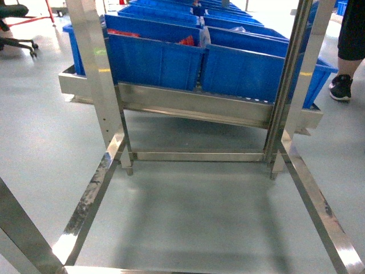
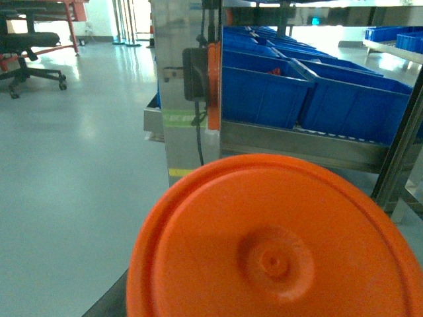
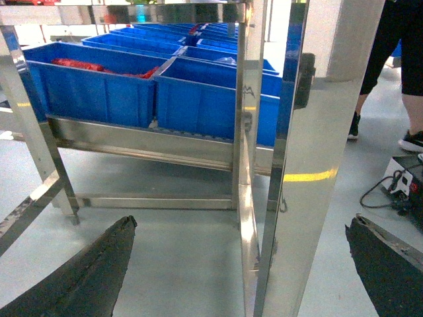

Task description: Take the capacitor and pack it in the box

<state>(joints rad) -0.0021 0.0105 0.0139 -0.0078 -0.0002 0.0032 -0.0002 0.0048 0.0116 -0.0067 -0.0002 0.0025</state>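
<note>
At the steel rack, head view: stainless rack [image 1: 102, 97] on a grey floor, its low shelf carrying rows of blue bins [image 1: 159, 60].
Bin contents, head view: red parts [image 1: 186, 41] lie in a left-hand bin; too small to tell what they are.
Bystander, head view: a black shoe [image 1: 341, 87] stands at the right edge, beside the rack.
Capacitor, left wrist view: the capacitor [image 2: 271, 251] shows as a bright orange-red round end filling the lower frame, close to the lens, in front of the rack post.
Left gripper, left wrist view: mostly hidden behind that orange face; it clasps the capacitor.
Right gripper, right wrist view: the right gripper [image 3: 241, 228] is released, its two dark fingers [image 3: 99, 264] spread wide at the bottom corners, nothing between them but a steel upright [image 3: 304, 165] farther off.
Background, right wrist view: blue bins with red parts at left; a person's legs at right.
</note>
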